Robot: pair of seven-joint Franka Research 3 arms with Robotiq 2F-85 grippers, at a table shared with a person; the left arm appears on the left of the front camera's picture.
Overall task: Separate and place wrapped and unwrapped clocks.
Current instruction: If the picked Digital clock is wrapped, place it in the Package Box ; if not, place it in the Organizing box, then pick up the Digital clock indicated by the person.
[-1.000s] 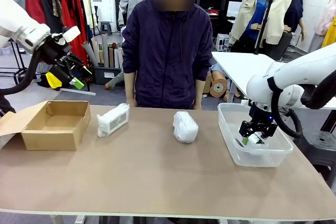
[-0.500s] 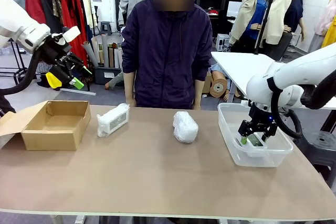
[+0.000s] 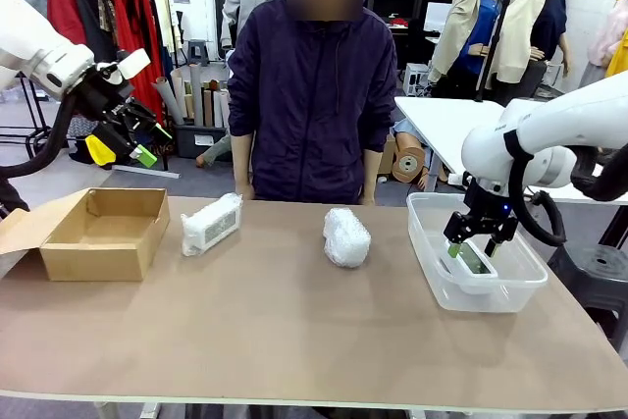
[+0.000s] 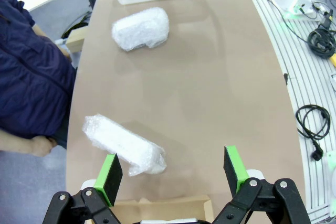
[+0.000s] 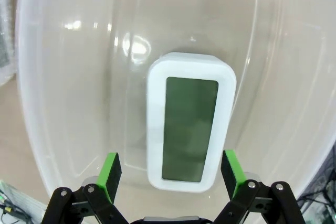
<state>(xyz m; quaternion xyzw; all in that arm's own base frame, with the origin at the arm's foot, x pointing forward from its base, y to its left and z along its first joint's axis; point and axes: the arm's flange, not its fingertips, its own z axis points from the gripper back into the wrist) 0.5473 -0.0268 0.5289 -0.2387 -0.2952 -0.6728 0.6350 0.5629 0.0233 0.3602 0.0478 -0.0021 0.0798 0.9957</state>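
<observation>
The unwrapped clock is lying face up in the clear tub at the table's right edge, directly below the right gripper, whose jaws are being held spread and empty. The boxy wrapped bundle is lying nearer the left gripper, likewise spread.

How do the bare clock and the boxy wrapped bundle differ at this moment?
The clock is bare, with its greenish-grey screen showing; the bundle is covered in translucent plastic wrap. The clock lies flat inside the clear tub; the bundle lies on the open table, beside the cardboard box. Both are white and roughly rectangular.
</observation>
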